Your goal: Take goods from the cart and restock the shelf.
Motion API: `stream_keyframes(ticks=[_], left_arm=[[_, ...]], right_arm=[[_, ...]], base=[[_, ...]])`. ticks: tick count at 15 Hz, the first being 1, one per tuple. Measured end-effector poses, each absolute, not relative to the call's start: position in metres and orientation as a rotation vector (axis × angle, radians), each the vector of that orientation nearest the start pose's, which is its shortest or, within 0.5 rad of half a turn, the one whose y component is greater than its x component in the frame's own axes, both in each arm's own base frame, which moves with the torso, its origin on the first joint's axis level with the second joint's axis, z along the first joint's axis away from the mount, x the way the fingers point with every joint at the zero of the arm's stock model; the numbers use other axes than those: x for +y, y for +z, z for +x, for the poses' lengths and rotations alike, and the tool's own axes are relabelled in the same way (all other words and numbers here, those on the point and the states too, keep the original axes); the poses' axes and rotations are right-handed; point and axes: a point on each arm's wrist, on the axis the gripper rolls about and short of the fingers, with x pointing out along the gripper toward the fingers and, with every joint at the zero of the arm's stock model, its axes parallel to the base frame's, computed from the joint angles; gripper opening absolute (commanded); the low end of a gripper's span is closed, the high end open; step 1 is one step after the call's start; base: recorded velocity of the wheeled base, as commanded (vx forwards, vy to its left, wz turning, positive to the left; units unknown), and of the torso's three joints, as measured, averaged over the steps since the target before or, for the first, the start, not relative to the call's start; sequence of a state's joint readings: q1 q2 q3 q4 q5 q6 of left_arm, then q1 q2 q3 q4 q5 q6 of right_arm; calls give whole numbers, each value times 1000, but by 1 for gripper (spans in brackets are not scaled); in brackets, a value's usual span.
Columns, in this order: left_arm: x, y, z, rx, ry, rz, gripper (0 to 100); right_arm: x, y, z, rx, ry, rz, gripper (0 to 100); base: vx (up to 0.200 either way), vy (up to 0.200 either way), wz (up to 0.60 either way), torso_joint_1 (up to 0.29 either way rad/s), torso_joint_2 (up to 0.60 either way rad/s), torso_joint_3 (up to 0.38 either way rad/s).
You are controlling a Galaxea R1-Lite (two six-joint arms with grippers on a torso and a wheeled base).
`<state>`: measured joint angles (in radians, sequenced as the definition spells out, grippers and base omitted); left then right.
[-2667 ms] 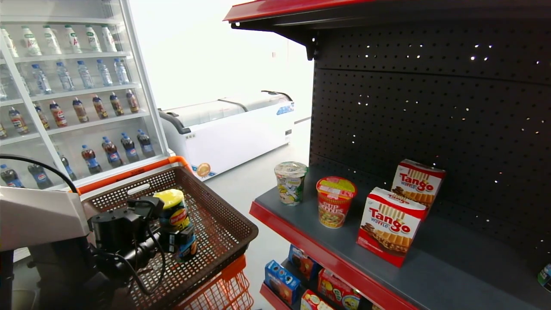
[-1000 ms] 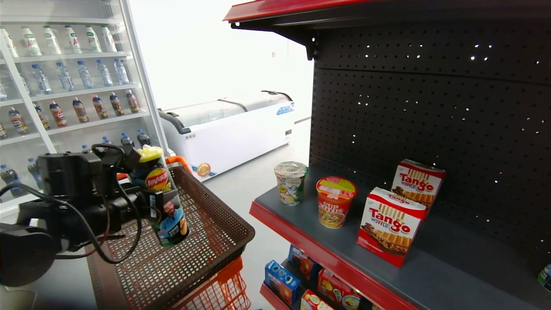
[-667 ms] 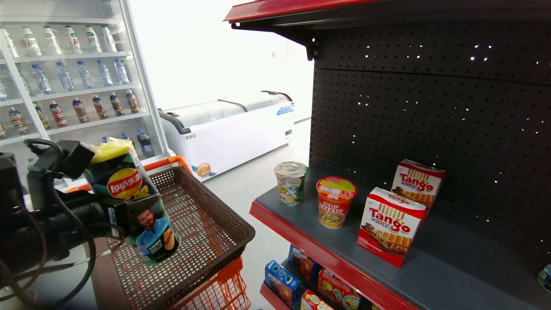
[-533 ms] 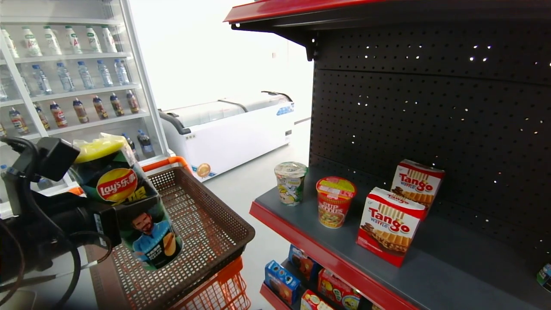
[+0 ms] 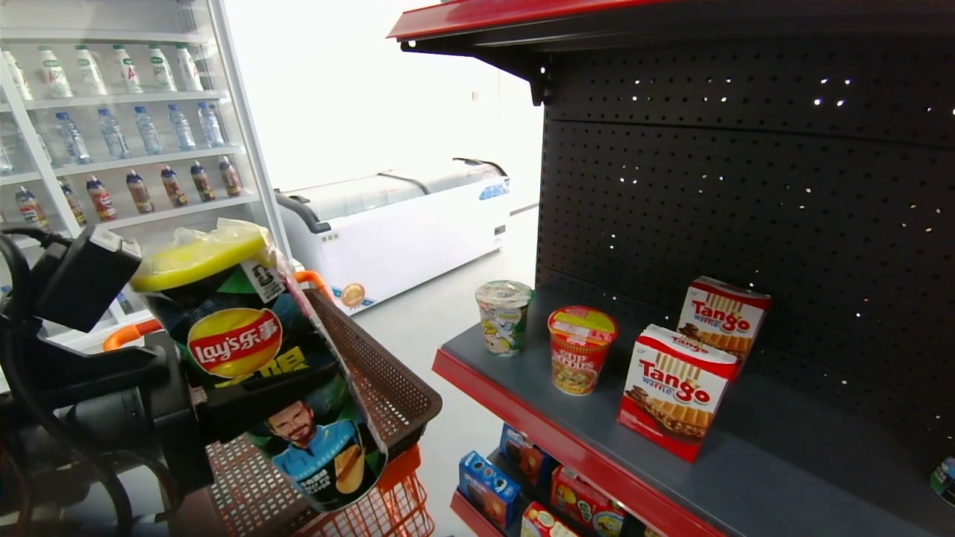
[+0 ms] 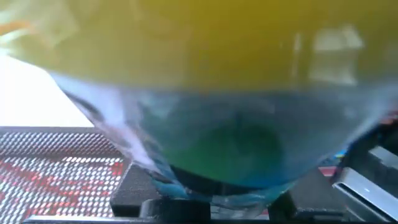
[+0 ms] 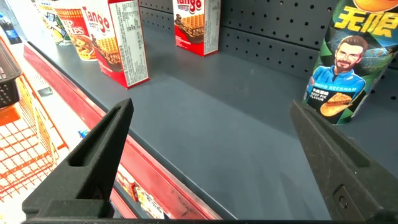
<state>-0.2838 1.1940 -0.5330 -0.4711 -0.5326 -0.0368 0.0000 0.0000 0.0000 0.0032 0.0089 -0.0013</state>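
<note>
Head view: left gripper (image 5: 257, 389) clamps chip can (image 5: 233, 341), raised above cart (image 5: 392, 382); right gripper (image 7: 211, 111) spread.

Matte black left hand (image 5: 224, 321), looping black cables (image 5: 10, 272)

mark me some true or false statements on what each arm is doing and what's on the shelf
1. The left end effector grips a chips can with a yellow lid. True.
2. That can stands on the floor of the cart basket. False: it is held in the air, tilted, in front of the basket.
3. Two wafer boxes stand on the shelf. True.
4. The right end effector is shut on a cup of noodles. False: it is open and holds nothing, over bare shelf.
5. A second chips can stands upright on the shelf. True.
</note>
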Motion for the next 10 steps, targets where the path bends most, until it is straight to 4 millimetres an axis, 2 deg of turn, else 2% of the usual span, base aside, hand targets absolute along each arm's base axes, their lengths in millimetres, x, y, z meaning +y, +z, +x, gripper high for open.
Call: stream_keyframes(ticks=[4, 10], left_arm=[[-68, 219, 168, 189, -948, -64, 0], [-88, 213, 173, 228, -1110, -64, 0]], right_arm=[[0, 75, -23, 3, 8, -1, 100], [0, 75, -23, 3, 9, -1, 100]], base=[[0, 0, 0, 0, 0, 0], [0, 0, 0, 0, 0, 0]])
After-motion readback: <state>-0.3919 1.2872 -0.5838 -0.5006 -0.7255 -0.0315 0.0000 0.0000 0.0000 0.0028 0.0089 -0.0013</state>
